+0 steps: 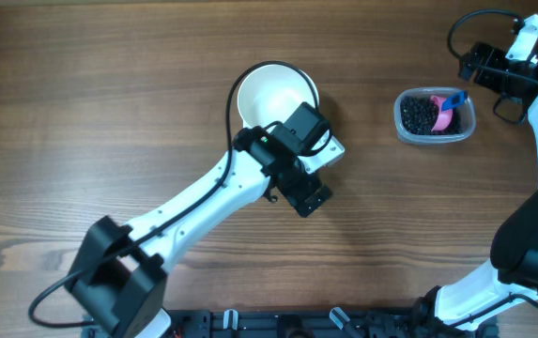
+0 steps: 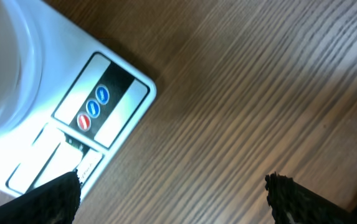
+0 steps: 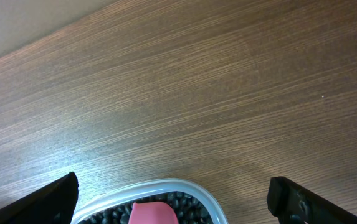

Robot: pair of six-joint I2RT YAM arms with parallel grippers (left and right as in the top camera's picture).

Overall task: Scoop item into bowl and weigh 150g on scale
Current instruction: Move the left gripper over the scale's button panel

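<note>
**Both claws spread; beans in the tub, bowl on the scale**

Overhead view. I see the white bowl [image 1: 270,92] in the upper centre of the frame, its inside plain white. The scale [image 1: 332,152] shows only as a white corner at the bowl's lower right; the rest is hidden under the left arm's wrist. The left gripper [image 1: 306,192] hangs just below that corner, over the wooden table [image 1: 109,94]. At upper right, the clear tub [image 1: 435,138] holds the black beans [image 1: 419,115] and the pink scoop [image 1: 443,117]. The right gripper [image 1: 483,64] sits just past the tub's upper right corner.

Left wrist view. The jaws stand wide apart, one dark fingertip [image 2: 47,202] at each lower corner and only wood between them. At left is the scale's front panel, with two blue round marks and one red. The bowl's wall fills the upper left, resting on the scale.

Right wrist view. These jaws are spread too and pinch nothing. The tub's rim curves along the bottom centre, with beans and scoop inside.
</note>
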